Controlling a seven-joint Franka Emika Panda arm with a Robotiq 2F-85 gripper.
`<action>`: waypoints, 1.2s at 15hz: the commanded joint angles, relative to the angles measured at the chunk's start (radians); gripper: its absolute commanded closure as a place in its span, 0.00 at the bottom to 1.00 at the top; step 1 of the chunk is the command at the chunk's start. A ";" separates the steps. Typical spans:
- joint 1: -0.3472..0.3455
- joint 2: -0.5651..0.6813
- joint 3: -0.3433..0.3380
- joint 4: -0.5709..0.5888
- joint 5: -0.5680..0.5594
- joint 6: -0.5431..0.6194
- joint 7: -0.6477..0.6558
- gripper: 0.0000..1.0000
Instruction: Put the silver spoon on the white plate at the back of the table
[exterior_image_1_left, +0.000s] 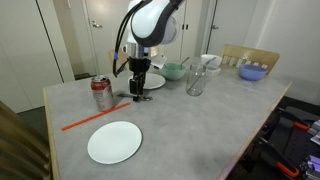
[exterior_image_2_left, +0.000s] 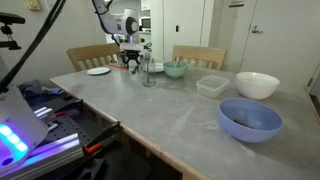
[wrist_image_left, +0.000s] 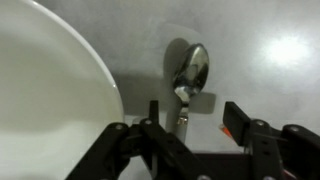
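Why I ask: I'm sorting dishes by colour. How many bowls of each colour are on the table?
Teal bowl: 1
White bowl: 1
Blue bowl: 1
Total: 3

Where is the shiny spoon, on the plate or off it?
Off. The silver spoon lies on the grey table beside the white plate's rim.

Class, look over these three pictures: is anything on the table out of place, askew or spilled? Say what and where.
Nothing looks spilled or broken. The spoon lies on the bare table beside the white plate, not on it, with the open end effector straddling its handle. An orange stick lies slanted near the can.
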 joint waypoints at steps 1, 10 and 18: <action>0.011 0.046 0.001 0.055 -0.020 -0.021 -0.007 0.54; 0.020 0.029 -0.034 0.060 -0.036 -0.028 0.028 0.98; -0.001 -0.007 -0.030 0.104 0.056 -0.137 0.208 0.97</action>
